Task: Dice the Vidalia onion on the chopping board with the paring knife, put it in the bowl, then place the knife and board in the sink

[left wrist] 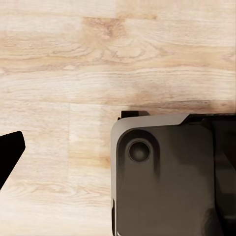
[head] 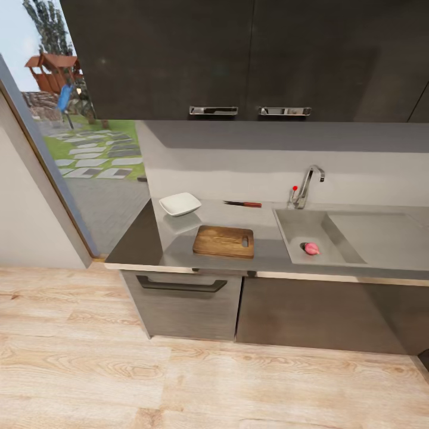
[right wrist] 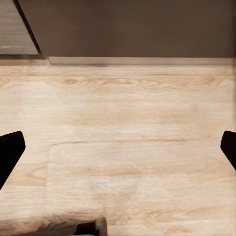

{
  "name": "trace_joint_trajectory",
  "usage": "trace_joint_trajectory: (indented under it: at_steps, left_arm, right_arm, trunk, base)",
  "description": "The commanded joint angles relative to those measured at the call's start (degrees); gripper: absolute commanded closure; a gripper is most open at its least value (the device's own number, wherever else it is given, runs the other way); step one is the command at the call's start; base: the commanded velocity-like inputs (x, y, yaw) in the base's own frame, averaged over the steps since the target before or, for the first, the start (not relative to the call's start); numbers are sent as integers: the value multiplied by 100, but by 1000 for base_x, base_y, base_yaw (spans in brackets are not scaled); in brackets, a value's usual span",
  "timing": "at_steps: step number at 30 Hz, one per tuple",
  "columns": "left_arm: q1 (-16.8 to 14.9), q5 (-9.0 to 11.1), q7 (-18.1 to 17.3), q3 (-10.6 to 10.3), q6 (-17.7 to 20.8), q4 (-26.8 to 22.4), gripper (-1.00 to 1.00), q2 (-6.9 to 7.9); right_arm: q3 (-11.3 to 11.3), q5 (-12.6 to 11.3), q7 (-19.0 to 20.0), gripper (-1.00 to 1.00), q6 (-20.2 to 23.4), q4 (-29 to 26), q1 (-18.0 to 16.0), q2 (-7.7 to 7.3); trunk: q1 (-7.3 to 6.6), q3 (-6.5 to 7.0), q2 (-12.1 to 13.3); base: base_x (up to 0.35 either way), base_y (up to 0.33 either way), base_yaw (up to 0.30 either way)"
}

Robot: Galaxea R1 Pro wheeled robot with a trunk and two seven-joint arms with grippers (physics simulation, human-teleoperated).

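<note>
Head view shows the onion [head: 311, 248] lying in the sink [head: 298, 226], at 3 o'clock from the board [head: 224, 241]. Step one hasn't begun: drive closer, reach in. Right end effector [right wrist: 118, 147] spread over floor; left [left wrist: 7, 157] cannot be judged.

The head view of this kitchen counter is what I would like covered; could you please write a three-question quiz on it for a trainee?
1. True or false: the Vidalia onion lies inside the sink.
2. Which item lies nearest the glass doors: A) the paring knife, B) the bowl, C) the chopping board?
3. Fill in: the board's handle slot is at the end facing the ____.

Key: 1 true. 2 B. 3 sink.
</note>
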Motion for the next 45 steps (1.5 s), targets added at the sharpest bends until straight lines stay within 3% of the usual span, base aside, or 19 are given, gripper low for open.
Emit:
trace_joint_trajectory:
  at_steps: [1, 11, 45]
  left_arm:
    - [0, 2, 1, 3, -13, -3, -100, -1]
    - [0, -5, 2, 4, -15, 3, -100, -69]
    - [0, -5, 2, 3, -7, 10, -100, -84]
  right_arm:
    - [-41, -26, 60, -100, -17, 5, 1, 6]
    - [-97, -19, 67, -100, -63, 56, 1, 72]
    - [-100, -9, 67, -100, -65, 181, 1, 138]
  trunk:
    - [3, -9, -10]
    - [3, -9, -10]
    - [3, -9, -10]
  base:
    - [0, 0, 0]
    - [0, -122, 0]
    - [0, -316, 0]
